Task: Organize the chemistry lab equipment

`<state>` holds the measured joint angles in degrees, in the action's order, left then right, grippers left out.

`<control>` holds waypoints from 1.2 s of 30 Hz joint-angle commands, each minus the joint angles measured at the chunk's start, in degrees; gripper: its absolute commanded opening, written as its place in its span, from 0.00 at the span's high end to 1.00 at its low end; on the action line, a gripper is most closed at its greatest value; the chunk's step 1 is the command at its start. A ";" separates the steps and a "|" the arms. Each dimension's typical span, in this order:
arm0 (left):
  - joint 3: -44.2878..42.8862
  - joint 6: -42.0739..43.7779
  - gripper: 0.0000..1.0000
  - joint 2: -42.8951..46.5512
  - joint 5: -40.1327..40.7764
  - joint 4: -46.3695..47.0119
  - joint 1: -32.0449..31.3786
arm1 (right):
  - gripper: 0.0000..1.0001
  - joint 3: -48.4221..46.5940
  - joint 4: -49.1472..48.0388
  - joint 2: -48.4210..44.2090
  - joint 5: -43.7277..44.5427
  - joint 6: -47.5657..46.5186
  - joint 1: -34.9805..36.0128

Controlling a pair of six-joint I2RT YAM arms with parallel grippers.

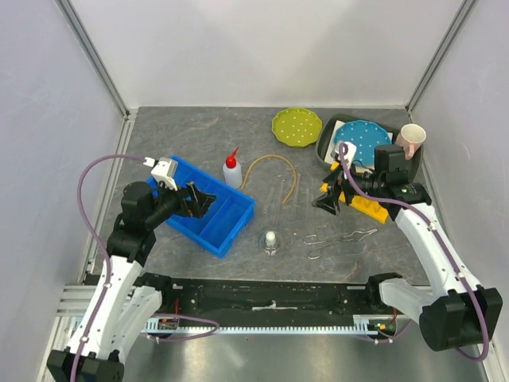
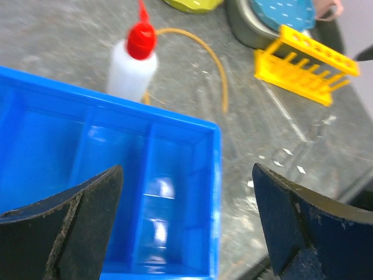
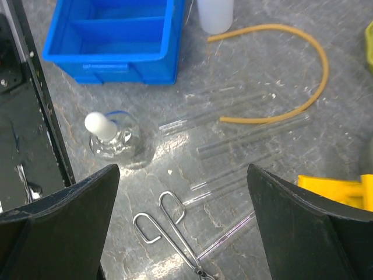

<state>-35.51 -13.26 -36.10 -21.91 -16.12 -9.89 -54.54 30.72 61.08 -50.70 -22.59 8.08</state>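
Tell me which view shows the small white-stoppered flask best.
The right wrist view: the flask is close and sharp, standing upright, its white stopper and clear body plain. The top view shows it only as a small shape near the blue bin. The left wrist view does not show it.

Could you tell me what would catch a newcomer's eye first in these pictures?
The bright blue bin left of centre stands out most, with the open left gripper above it. Just behind it stands a squeeze bottle with a red cap, beside a curved tan tube. On the right, a yellow rack lies by the open right gripper.
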 commanded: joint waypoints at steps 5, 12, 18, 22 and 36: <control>-3.95 -16.62 0.02 -0.82 0.92 -3.82 -18.98 | 0.02 8.22 -1.79 0.97 -4.23 -8.79 0.19; -9.66 -24.70 0.02 -17.20 30.32 -11.11 -50.19 | 0.02 9.37 -2.24 0.71 -2.40 -7.82 0.19; -26.35 -29.37 0.00 -37.97 47.92 -25.61 -63.14 | 0.02 9.54 -2.51 0.01 1.38 -8.08 0.01; -31.45 -29.11 0.00 -49.39 49.77 -27.91 -64.11 | 0.02 9.63 -2.51 -0.26 2.09 -8.17 -0.08; -34.37 -25.24 0.01 -62.07 49.25 -21.24 -62.80 | 0.02 10.42 -2.77 -0.79 0.95 -9.05 -0.08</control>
<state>-67.57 -39.13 -96.44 25.41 -41.08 -73.60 -44.42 30.00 61.08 -48.60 -30.24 8.08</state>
